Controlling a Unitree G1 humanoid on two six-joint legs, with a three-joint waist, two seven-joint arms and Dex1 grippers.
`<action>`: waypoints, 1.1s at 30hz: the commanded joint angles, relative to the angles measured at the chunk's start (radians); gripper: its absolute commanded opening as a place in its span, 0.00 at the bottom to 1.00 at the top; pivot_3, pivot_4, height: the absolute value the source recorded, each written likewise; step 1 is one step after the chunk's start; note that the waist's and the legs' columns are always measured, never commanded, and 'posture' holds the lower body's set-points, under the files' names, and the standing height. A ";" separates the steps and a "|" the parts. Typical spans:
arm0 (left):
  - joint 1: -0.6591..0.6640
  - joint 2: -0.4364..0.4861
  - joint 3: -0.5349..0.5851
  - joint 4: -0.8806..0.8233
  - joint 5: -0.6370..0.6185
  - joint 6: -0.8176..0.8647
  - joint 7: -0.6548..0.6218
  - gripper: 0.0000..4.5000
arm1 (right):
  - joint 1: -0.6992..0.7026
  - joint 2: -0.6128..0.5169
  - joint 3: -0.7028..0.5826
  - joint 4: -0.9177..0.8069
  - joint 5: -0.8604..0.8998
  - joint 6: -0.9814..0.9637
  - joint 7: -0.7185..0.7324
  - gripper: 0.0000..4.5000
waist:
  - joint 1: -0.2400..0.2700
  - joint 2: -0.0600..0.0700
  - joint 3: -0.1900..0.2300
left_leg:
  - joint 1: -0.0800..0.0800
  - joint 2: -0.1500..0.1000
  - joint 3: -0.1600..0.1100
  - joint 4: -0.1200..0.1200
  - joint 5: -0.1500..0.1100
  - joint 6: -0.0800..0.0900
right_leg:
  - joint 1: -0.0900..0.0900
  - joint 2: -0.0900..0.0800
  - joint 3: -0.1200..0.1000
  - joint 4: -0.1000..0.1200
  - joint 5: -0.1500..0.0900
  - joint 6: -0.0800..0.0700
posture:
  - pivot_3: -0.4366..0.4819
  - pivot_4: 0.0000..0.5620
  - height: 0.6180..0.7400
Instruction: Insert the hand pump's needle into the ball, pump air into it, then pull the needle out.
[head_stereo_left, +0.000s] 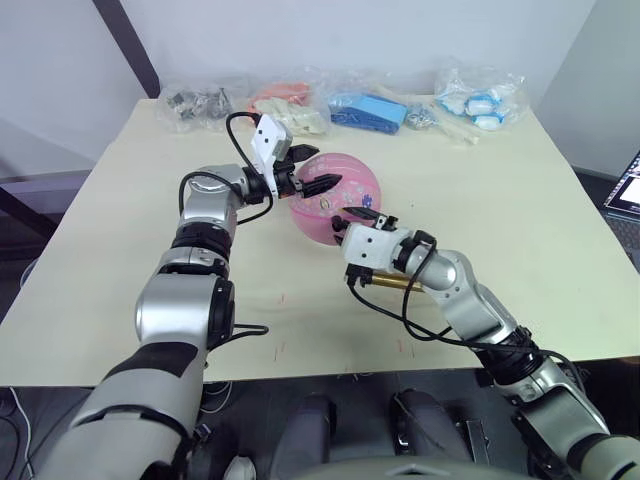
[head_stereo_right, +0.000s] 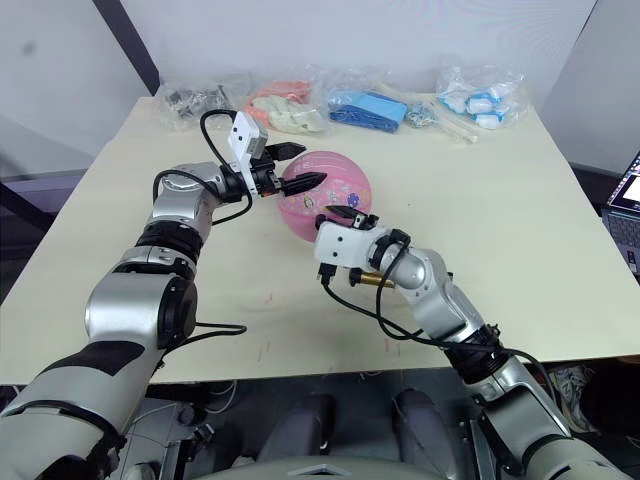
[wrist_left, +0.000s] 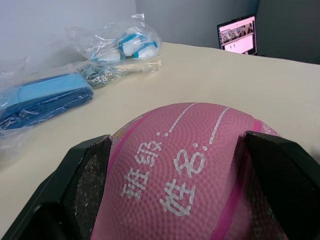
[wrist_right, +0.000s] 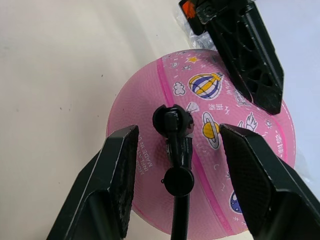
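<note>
A: R gripper (wrist_right: 175, 165) status?
B: Half open, holding nothing; needle (wrist_right: 172, 122) fitting sits on the ball (head_stereo_left: 335, 200) between its fingers, mid-table.
A: Left gripper (wrist_left: 175, 200)?
B: Spread around ball's top, bracing. Rubber looks grippy, rolls easily. Pinch needle's stiff black fitting, not hose.

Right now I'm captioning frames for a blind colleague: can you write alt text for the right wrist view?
A black needle fitting on a thin black hose sits against a pink rubber ball printed with cartoons, framed between the right gripper's two open black fingers. The ball rests on a cream table, with the left gripper's black finger over its far side.
</note>
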 joint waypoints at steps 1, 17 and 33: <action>0.051 -0.013 -0.040 0.047 0.058 0.015 0.012 1.00 | -0.024 0.009 -0.001 -0.016 -0.012 -0.024 -0.007 0.60 | 0.000 0.000 0.000 | 0.000 0.000 0.000 0.000 0.000 0.000 | 0.000 0.000 0.000 0.000 0.000 0.000 | 0.48 0.27 1.00; 0.064 -0.016 -0.041 0.035 0.054 0.015 0.008 1.00 | -0.018 0.010 -0.015 -0.001 -0.031 -0.058 -0.021 0.02 | -0.003 -0.001 -0.003 | 0.001 0.000 0.000 0.000 0.000 0.000 | 0.000 0.000 0.000 0.000 0.000 0.000 | 0.48 0.27 1.00; 0.088 -0.019 -0.052 -0.024 0.055 0.024 -0.033 1.00 | -0.033 -0.088 -0.118 0.105 0.133 -0.235 0.020 0.02 | 0.001 -0.001 -0.004 | 0.001 0.000 0.000 0.000 0.000 0.000 | 0.001 0.000 0.000 -0.001 0.000 0.000 | 0.48 0.27 1.00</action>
